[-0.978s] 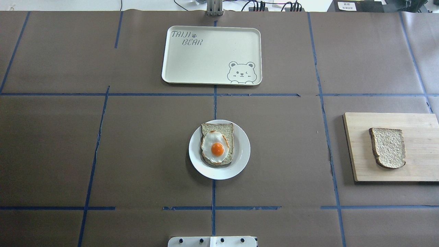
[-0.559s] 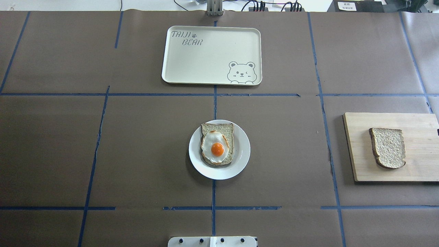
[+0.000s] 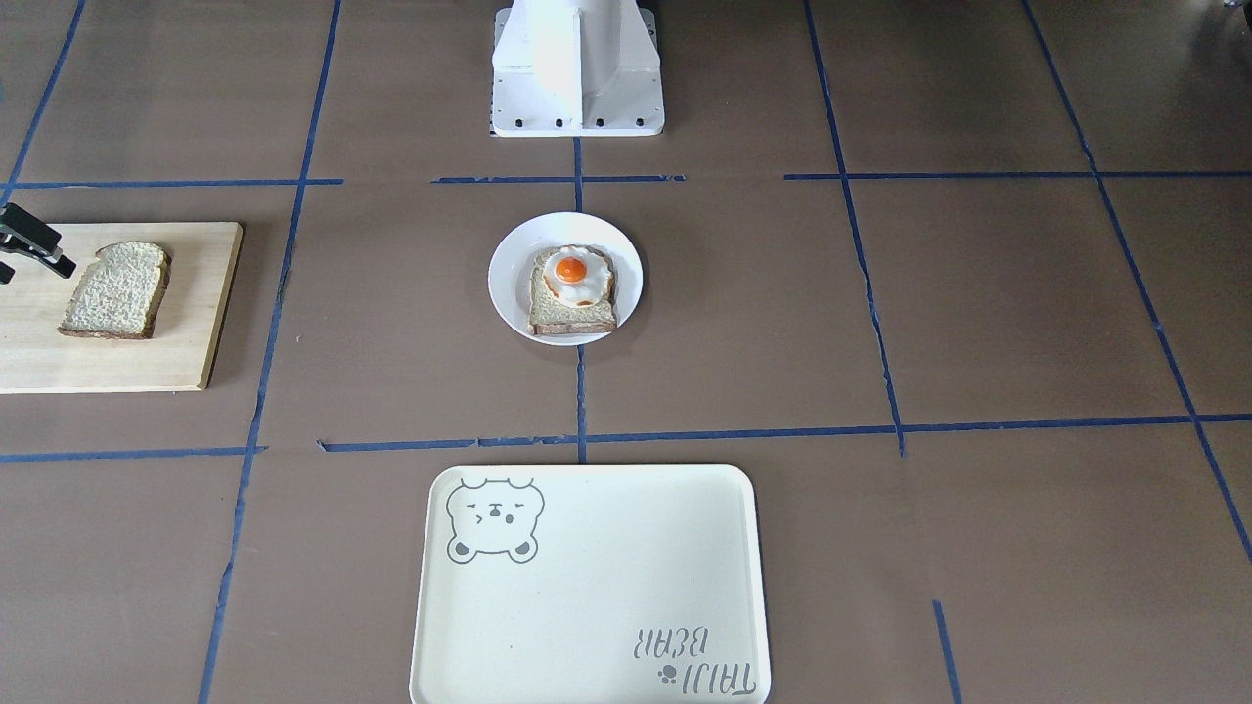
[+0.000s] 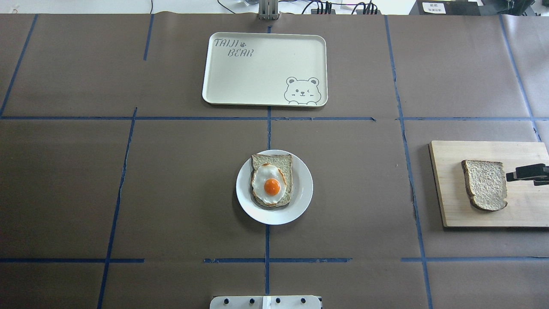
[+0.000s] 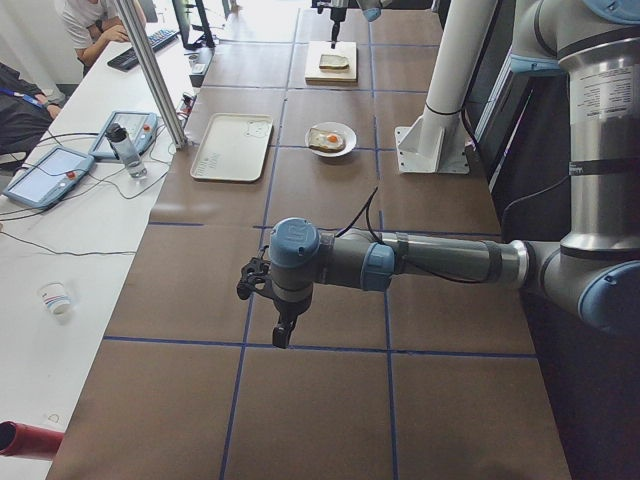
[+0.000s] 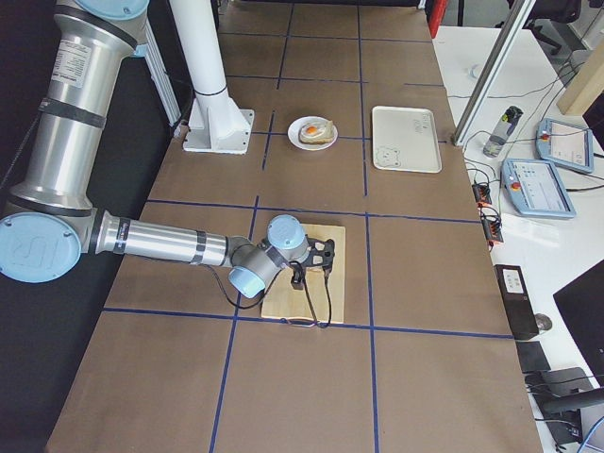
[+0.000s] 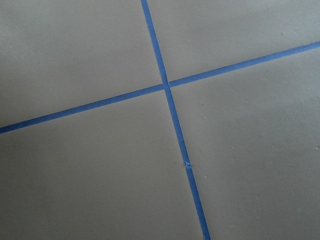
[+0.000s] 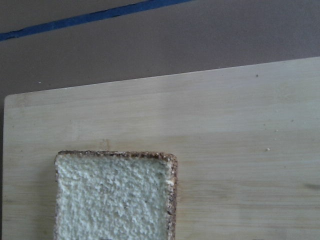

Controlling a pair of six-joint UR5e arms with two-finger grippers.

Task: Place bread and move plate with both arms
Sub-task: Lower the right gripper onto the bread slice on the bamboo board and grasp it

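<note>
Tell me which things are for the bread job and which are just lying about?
For the job: plain tan bread slice; small round white plate; fried-egg toast on it.
Just lying about: pale wooden cutting board; cream rectangular bear tray; white box-shaped pedestal.

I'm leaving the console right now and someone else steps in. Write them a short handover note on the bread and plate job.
Right gripper: above the wooden board, next to the bread, not holding it; wide open.
Left gripper: over bare table far out on the robot's left; state cannot be told.
Bread: flat on the board.
Plate: table centre, carrying an egg-topped slice; the tray lies beyond it.
Done: nothing yet.
Left: grasp the bread, place it, move the plate with both arms.
</note>
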